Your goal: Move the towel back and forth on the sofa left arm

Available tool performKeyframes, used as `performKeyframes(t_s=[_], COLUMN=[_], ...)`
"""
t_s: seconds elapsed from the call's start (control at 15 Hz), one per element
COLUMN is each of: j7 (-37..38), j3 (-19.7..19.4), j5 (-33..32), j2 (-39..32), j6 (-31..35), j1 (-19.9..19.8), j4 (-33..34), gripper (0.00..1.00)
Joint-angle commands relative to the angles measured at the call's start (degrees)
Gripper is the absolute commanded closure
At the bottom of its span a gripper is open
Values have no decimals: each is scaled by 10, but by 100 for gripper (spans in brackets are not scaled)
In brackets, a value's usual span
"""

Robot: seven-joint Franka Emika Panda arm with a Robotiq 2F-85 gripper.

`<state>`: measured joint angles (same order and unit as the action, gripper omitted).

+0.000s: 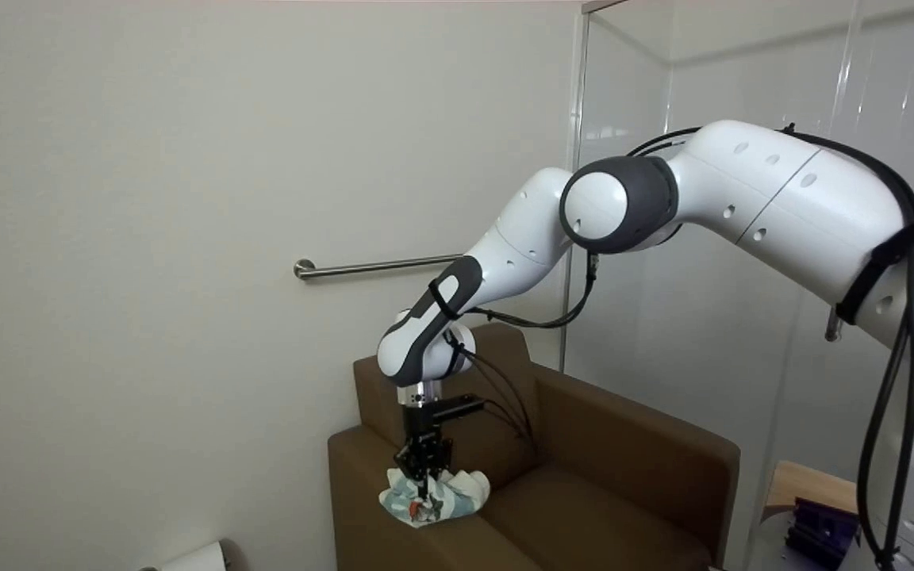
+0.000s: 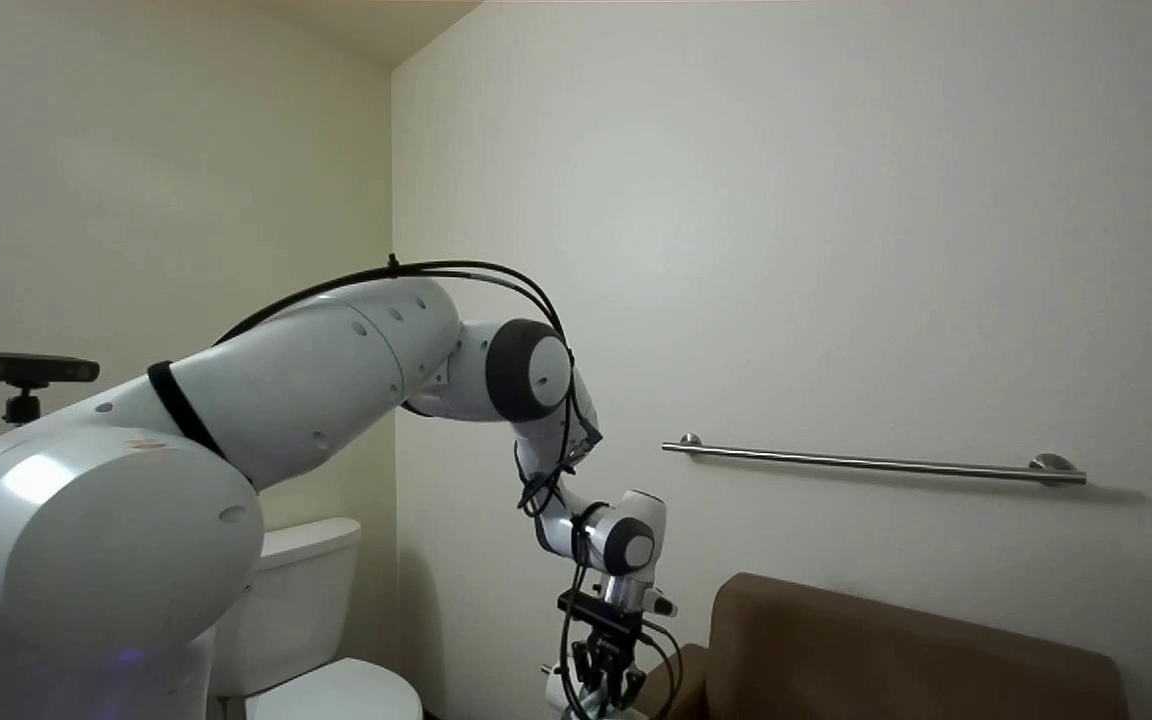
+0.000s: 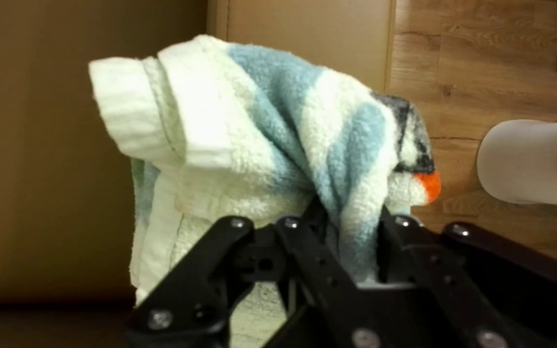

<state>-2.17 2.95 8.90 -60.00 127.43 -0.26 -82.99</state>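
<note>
More than once bent, arches down over the sofa (image 1: pixel 592 507) with the arm (image 1: pixel 707 182); points straight down with the gripper (image 3: pixel 352 224), pinching a fold of towel (image 3: pixel 269 145), bunched on top of the armrest (image 1: pixel 366 492).

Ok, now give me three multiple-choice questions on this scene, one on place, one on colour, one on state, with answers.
1. Where is the towel?
A) on the floor
B) on the armrest
C) on the wall bar

2. What colour is the armchair?
A) brown
B) red
C) white

3. How is the pincer?
A) wide open
B) shut on nothing
C) shut on the towel

1 B: an exterior view shows it lying there.
2 A: both exterior views show it brown.
3 C: in the wrist view it pinches the towel.
</note>
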Motion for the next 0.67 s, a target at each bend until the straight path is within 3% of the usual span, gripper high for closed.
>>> performKeyframes(t_s=[0.0, 0.27, 0.6], j7=[8, 1, -17], j3=[-8, -3, 7], j5=[-29, -37, -33], j2=[-67, -123, -149], j6=[-46, -90, -143], j1=[10, 11, 8], j4=[143, 266, 324], gripper=[91, 91, 91])
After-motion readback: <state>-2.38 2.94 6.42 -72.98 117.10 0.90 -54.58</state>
